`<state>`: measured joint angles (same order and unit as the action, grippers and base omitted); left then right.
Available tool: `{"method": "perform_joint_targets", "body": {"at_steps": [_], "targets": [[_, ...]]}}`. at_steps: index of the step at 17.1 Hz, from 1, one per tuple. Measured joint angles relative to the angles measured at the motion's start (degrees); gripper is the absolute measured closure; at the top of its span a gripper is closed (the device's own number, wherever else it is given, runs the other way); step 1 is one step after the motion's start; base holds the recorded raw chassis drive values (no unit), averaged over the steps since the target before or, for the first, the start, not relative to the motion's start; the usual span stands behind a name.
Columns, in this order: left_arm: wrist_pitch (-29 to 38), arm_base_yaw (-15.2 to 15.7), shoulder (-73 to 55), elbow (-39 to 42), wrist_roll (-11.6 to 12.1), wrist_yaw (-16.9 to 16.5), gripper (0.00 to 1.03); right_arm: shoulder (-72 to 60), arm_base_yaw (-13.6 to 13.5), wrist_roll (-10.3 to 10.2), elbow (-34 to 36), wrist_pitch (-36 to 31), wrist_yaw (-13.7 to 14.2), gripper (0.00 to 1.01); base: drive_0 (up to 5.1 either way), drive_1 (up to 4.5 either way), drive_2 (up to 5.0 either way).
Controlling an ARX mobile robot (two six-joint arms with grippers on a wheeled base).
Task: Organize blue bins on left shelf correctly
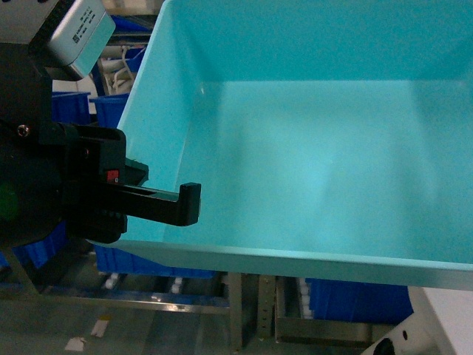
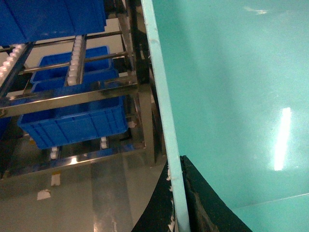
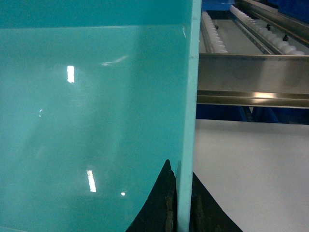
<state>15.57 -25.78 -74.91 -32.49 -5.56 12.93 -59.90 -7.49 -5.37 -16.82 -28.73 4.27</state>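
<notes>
One light turquoise blue bin [image 1: 318, 140] fills most of the head view, held up off any surface with its open inside facing the camera. My left gripper [image 1: 159, 201] is shut on the bin's left wall, one black finger [image 1: 190, 204] hooked inside. The left wrist view shows that rim [image 2: 161, 106] pinched between both fingers of the left gripper [image 2: 175, 166]. My right gripper [image 3: 181, 171] is shut on the opposite wall's rim [image 3: 190, 96]; it is outside the head view. The left shelf [image 2: 72, 99], shiny steel with white rollers, stands to the left and below.
Dark royal-blue ribbed bins [image 2: 72, 121] sit in the steel rack, with more behind and under the held bin [image 1: 111, 107]. A steel beam with roller tracks [image 3: 251, 77] runs past the right gripper above a white tabletop [image 3: 251, 169]. Grey floor [image 2: 96, 193] lies below.
</notes>
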Motion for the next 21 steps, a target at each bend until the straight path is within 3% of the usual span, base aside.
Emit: {"method": "perform_joint_targets", "body": {"at_steps": [12, 21], "targets": [[0.07, 0.00, 0.00, 0.00, 0.00, 0.02, 1.01, 0.00, 0.00, 0.00, 0.00, -0.11, 0.00, 0.99, -4.8, 3.50, 1.3], [-0.02, 0.00, 0.04, 0.02, 0.00, 0.04, 1.01, 0.00, 0.00, 0.00, 0.00, -0.04, 0.00, 0.99, -4.3, 4.36, -0.1]]}}
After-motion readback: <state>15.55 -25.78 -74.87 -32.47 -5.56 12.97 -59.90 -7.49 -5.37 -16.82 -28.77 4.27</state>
